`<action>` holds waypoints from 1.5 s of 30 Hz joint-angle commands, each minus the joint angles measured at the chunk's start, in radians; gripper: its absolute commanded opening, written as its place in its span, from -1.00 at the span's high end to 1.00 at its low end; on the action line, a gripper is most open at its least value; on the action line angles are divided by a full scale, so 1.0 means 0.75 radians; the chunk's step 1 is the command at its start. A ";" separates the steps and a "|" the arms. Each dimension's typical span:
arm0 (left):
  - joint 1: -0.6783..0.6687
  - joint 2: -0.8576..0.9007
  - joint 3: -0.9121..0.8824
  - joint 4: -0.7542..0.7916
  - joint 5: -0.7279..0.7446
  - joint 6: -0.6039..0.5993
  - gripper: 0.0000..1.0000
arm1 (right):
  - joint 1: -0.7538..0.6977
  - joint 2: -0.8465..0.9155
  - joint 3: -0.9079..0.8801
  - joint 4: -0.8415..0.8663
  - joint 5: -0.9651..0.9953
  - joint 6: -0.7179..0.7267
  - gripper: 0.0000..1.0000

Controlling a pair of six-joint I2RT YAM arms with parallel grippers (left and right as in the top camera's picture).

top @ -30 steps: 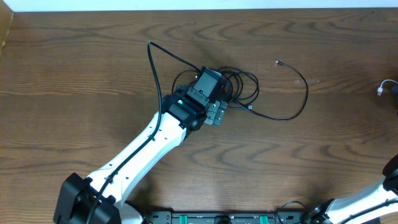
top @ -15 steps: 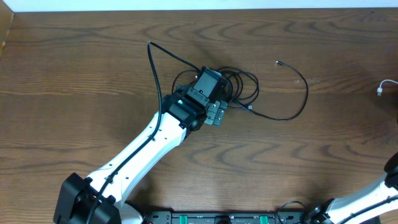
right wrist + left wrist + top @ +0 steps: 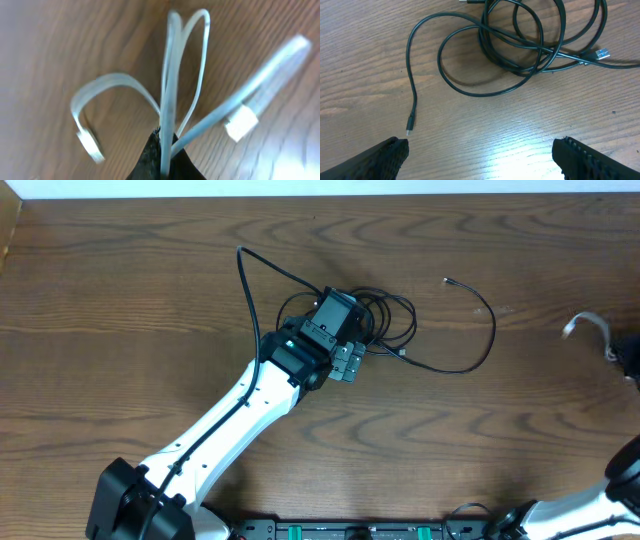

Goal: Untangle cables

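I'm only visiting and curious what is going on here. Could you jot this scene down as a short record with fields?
table: brown wood
black cables: looped together mid-table
white cable: apart, near the right edge
left claw: open, above the black cables, holding nothing
right claw: shut on the white cable

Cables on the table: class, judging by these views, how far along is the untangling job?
Done: the white cable is apart from the black cables, near the right edge of the table. In hand: the right gripper is shut on its folded loops. Left: the black cables overlap in one coil, with the left gripper open above them, gripping nothing.
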 commanded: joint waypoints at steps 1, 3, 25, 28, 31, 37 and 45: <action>0.007 -0.009 0.011 -0.005 -0.012 0.018 -0.96 | 0.011 -0.106 0.010 -0.050 0.058 0.101 0.98; 0.007 -0.009 0.011 -0.005 -0.012 0.019 -0.96 | 0.011 -0.138 0.010 -0.044 0.186 0.142 0.98; 0.007 -0.009 0.011 -0.005 -0.012 0.019 -0.96 | 0.280 -0.195 0.010 -0.005 -0.335 0.115 -0.98; 0.007 -0.009 0.011 -0.005 -0.012 0.018 -0.96 | 0.448 -0.194 0.010 -0.005 -0.328 -0.013 -0.98; 0.007 -0.009 0.011 -0.004 -0.012 0.018 -0.96 | 0.635 -0.194 0.009 -0.006 -0.321 -0.084 -0.99; 0.007 -0.009 0.011 -0.005 -0.012 0.018 -0.97 | 0.868 -0.189 -0.011 -0.023 -0.304 -0.091 -0.99; 0.006 -0.009 0.011 0.000 -0.012 0.018 -0.96 | 1.113 -0.174 -0.021 -0.030 -0.277 -0.031 -0.99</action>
